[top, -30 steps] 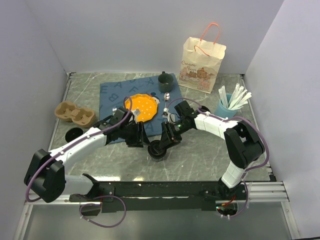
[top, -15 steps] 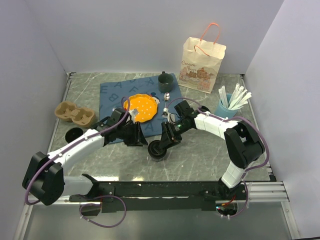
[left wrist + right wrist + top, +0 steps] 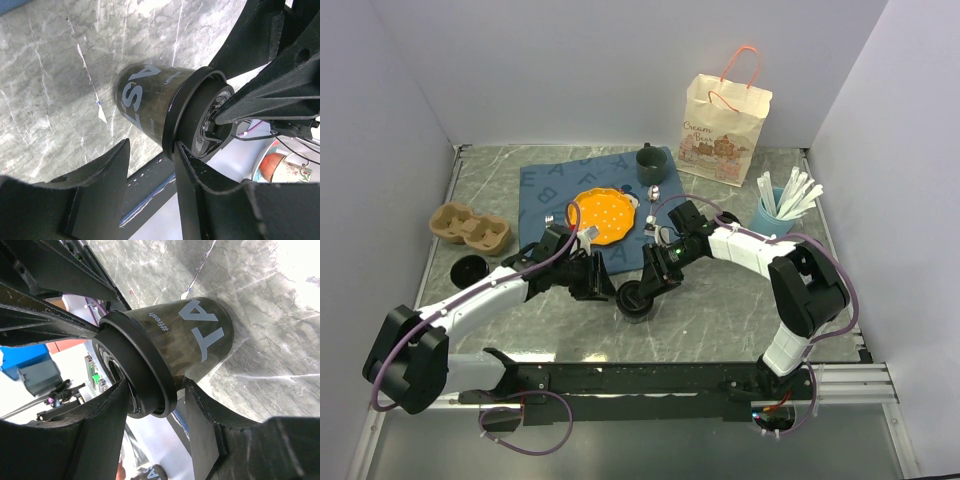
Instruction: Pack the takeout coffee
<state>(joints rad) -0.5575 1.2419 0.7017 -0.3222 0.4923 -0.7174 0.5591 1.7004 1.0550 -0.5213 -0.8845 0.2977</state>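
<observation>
Black cup (image 3: 200, 335) — right pincer (image 3: 154, 387) clamps it, left pincer (image 3: 151, 146) is part open by it.

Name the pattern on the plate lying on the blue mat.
The plate is orange with small white dots; it shows best in the top external view.

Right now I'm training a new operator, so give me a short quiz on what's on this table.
1. True or false: the coffee cup has its lid on.
2. What stands at the back right of the table? A) paper bag B) kettle C) toaster
3. Fill in: the right claw has a finger on each side of the ___.
Key: 1 true; 2 A; 3 coffee cup.
</observation>
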